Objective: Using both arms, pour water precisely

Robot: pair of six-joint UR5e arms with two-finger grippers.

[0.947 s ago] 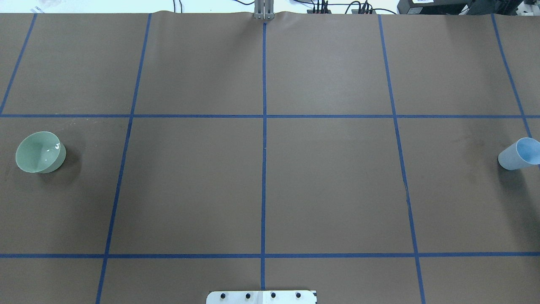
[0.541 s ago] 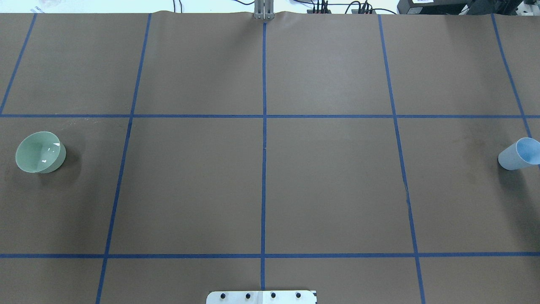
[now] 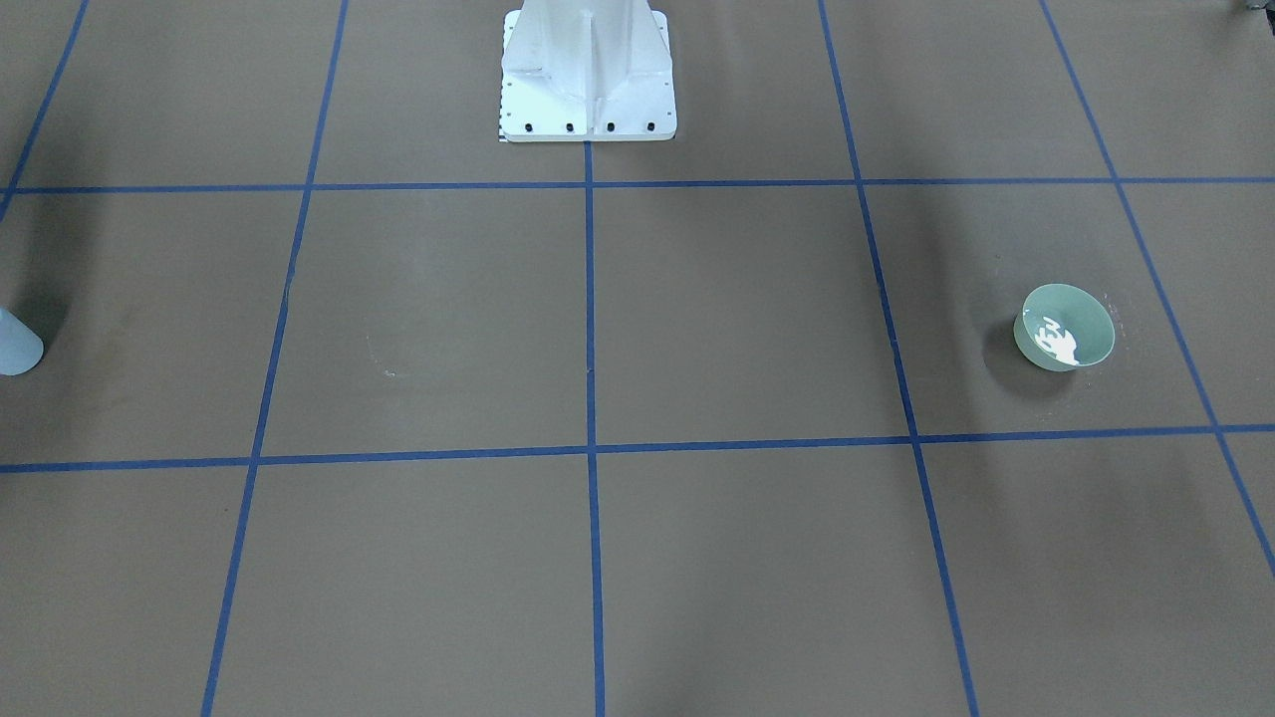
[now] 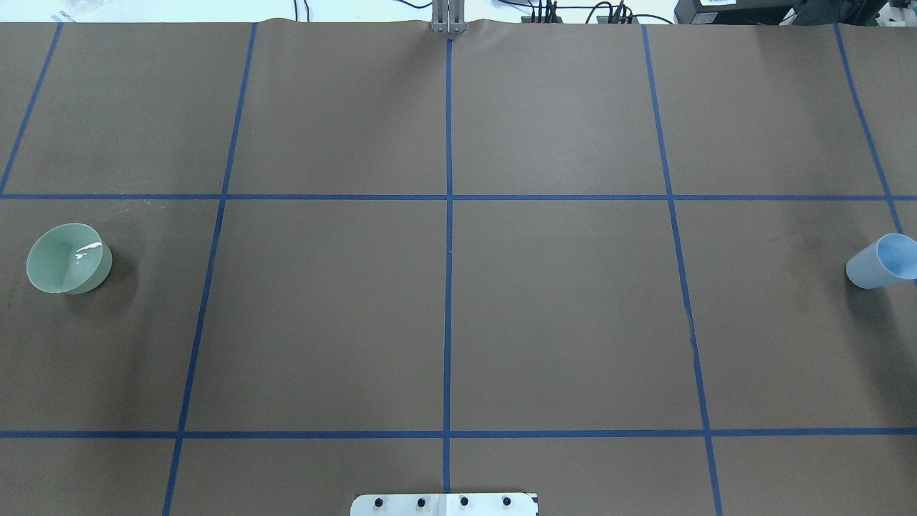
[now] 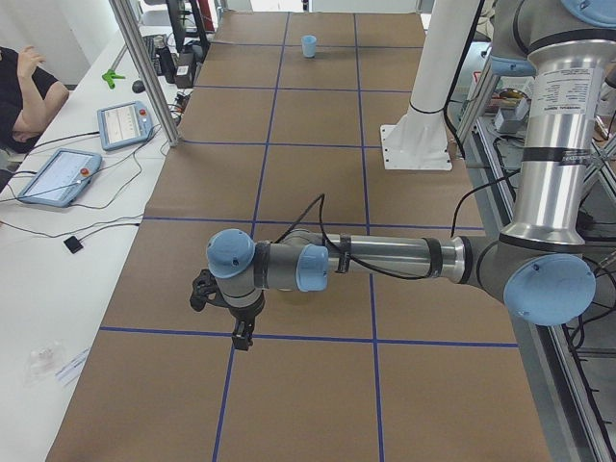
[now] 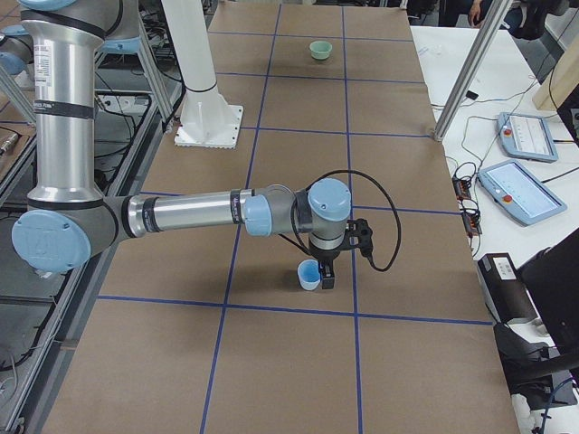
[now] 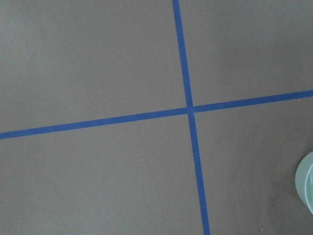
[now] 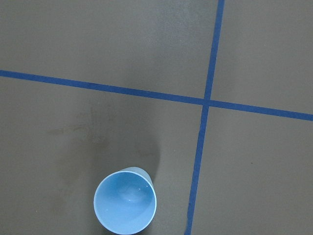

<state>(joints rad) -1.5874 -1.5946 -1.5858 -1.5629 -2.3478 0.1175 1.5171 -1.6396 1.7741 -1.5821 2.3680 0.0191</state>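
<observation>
Water is in the green bowl [image 3: 1064, 329], front view: bright glints on its surface, blue cup [image 3: 15, 344] far across the counter [image 3: 697, 299], no arms in frame.
Overhead: the glint in the bowl [image 4: 68, 259] has shifted over the last second, while bowl and cup [image 4: 880, 261] haven't moved. Water's sloshing, so my guess is the pour's done.
Left side: left arm [image 5: 385, 258] raised, left jaws pointing down, bowl hidden. Can't tell if spread or pressed.
Right side: right jaws well above the cup [image 6: 309, 274]. Can't tell their state, but they're not touching it.
Left wrist: bowl rim [image 7: 305, 188] at the right edge.
Right wrist: cup [image 8: 125, 203] upright, looks nearly empty.
</observation>
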